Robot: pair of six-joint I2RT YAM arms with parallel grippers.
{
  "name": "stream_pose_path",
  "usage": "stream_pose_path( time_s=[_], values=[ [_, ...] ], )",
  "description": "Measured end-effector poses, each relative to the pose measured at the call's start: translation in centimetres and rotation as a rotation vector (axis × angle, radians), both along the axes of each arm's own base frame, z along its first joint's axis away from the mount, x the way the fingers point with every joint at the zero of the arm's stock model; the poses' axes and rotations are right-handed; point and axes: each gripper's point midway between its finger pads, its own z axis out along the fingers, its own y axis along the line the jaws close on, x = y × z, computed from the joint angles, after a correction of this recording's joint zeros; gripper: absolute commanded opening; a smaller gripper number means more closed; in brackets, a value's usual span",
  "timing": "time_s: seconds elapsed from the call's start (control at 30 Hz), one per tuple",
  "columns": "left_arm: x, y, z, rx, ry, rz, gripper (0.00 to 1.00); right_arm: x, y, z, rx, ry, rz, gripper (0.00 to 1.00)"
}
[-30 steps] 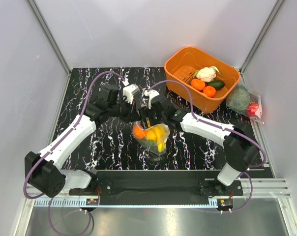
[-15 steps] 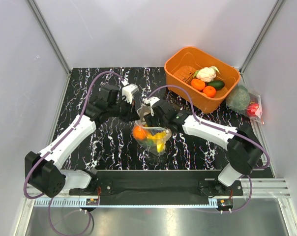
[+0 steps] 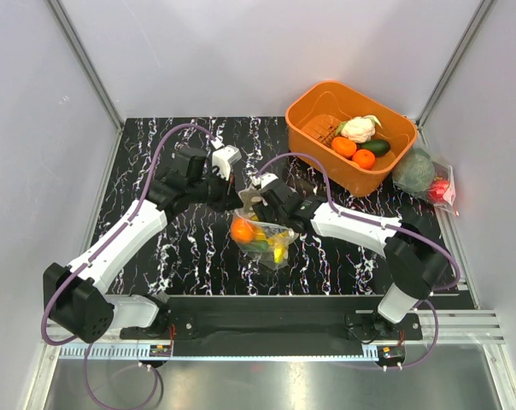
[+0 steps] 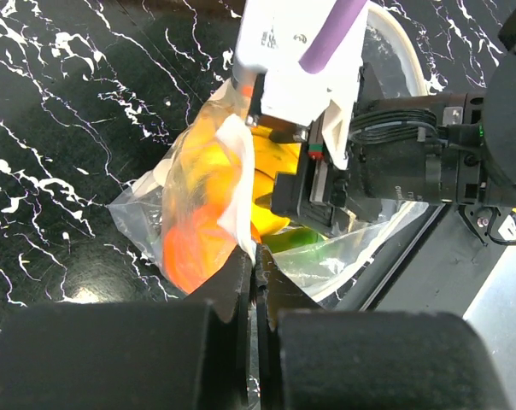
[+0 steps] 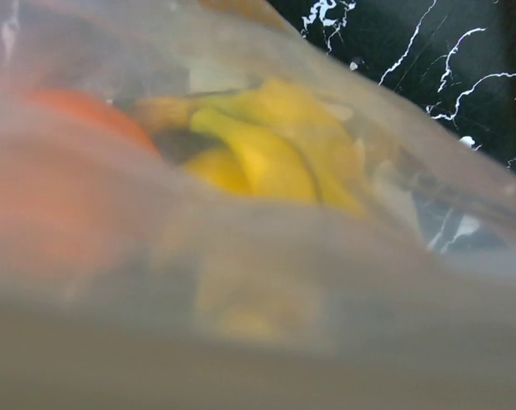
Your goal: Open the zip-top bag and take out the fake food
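**Zip-top bag pinched by the left claw, right claw at its mouth**

Zip-top bag [image 3: 263,237], a clear plastic pouch, is found directly between the two claws, over the black white-veined tabletop [image 3: 343,256]. One edge of its film [image 4: 239,184] is clamped in the tightly closed fingers of the left claw [image 4: 253,275], so the pouch lies straight ahead of that claw. The fake food is seen inside the pouch. A glossy orange round fruit [image 4: 185,248] sits nearest the left claw. Yellow plastic pieces [image 4: 271,184] lie behind it, and a strip of green vegetable [image 4: 296,241] lies beside it, on the right claw's side.

The right claw [image 3: 256,219] is pushed up against the pouch from the opposite side, facing the left claw [image 3: 237,202]. Its wrist view is filled by blurred film, with the yellow pieces [image 5: 258,158] and the orange fruit [image 5: 87,115] just in front of it. Its fingers are hidden there, so it cannot be told whether they are spread or clenched, or whether anything is grasped.

Well behind the right claw, an orange plastic tub [image 3: 352,178] is seen holding a white cauliflower [image 3: 358,129], two small orange fruits [image 3: 344,146] and a dark-green vegetable [image 3: 376,147]. Beside the tub's far side lies a second clear bag [image 3: 446,202] with a big green ball [image 3: 414,171] and a red item [image 3: 440,190].
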Motion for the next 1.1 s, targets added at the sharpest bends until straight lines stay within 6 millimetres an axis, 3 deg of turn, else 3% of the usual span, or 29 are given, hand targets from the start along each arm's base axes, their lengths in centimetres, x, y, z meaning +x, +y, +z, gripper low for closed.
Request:
stream_pose_path(
  time_s=[0.17, 0.4, 0.5, 0.53, 0.6, 0.77, 0.93, 1.1],
  values=[
    [-0.1, -0.1, 0.0, -0.003, 0.001, -0.003, 0.00, 0.8, -0.4, -0.5, -0.021, -0.022, -0.046, 0.43],
    [-0.1, -0.1, -0.1, -0.002, 0.005, -0.005, 0.00, 1.3, -1.4, -1.7, -0.074, -0.053, -0.105, 0.50],
    [-0.2, -0.1, -0.2, -0.003, 0.009, -0.008, 0.00, 1.3, -1.8, -2.1, -0.084, -0.061, -0.118, 0.33],
    [-0.2, -0.1, -0.3, -0.004, 0.010, -0.009, 0.00, 1.4, -1.9, -2.1, -0.081, -0.065, -0.123, 0.21],
    [-0.2, -0.1, -0.2, -0.006, 0.010, -0.010, 0.00, 1.3, -1.8, -2.0, -0.076, -0.064, -0.124, 0.10],
    [-0.4, -0.5, -0.2, -0.024, 0.027, -0.017, 0.00, 0.7, -2.0, -1.6, -0.072, -0.046, -0.120, 0.04],
    [-0.2, -0.9, -0.3, -0.043, 0.042, -0.021, 0.00, 0.1, -2.5, 1.4, -0.037, -0.062, -0.116, 0.02],
    [-0.1, -1.3, 0.2, -0.066, 0.039, -0.023, 0.00, 0.2, -1.8, 7.0, 0.074, -0.146, -0.110, 0.03]
  ],
)
